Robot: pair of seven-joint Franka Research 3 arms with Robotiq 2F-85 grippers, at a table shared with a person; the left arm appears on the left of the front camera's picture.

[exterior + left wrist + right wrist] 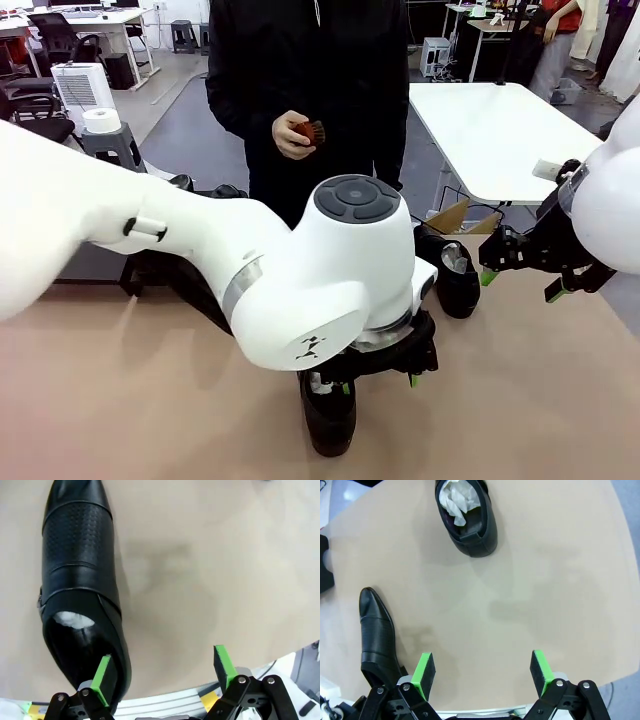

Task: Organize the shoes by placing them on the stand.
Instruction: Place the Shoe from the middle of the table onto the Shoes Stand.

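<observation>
The smooth beige tabletop [120, 400] is spanned by the white jointed left arm [300, 270], which is extended across the middle. The white right arm [610, 200] is held at the right edge. A person in a black top [300, 60] is positioned at the far side. The low matte black stand [150, 272] is located at the left of the tabletop and is largely hidden behind the left arm.

One glossy black leather dress shoe with a perforated band [80, 580] is laid on the tabletop at the near edge, apart from the stand and directly beneath the left gripper [164, 672]. The jaws of this gripper are spread wide and nothing is held. One green pad [103, 676] is seen over the heel opening; contact cannot be determined. A second glossy black shoe stuffed with white paper [487, 527] is set right of centre, near the right gripper [482, 672], whose jaws are likewise spread and empty. A small reddish-brown brush [312, 132] is held in the person's hand [290, 135].
</observation>
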